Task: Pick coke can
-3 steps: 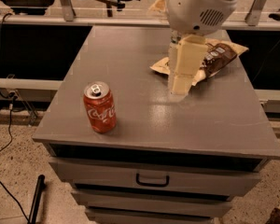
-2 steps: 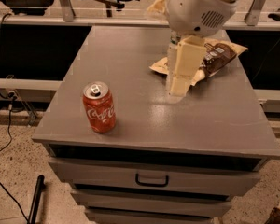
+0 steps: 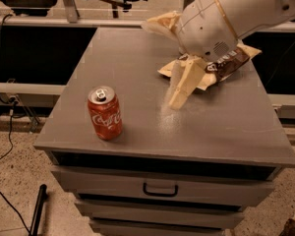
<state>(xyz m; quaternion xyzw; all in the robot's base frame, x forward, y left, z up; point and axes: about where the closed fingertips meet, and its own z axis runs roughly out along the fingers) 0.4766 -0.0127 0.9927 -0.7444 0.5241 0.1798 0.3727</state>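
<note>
The coke can (image 3: 104,114) is red with white script and a silver top with a pull tab. It stands upright near the front left corner of the grey cabinet top (image 3: 132,58). My gripper (image 3: 177,102) hangs from the white arm and slants down to the left over the middle of the cabinet top. It is to the right of the can, well apart from it, and nothing shows in its hold.
A brown snack bag (image 3: 228,63) with pale ends lies at the back right, partly hidden behind my arm. The cabinet has a drawer with a handle (image 3: 160,189) in front. Cables and a rail run along the floor at left.
My gripper has moved a little left and down, towards the can. The arm above it has swung and now reaches in from the upper right. The can has not moved.
</note>
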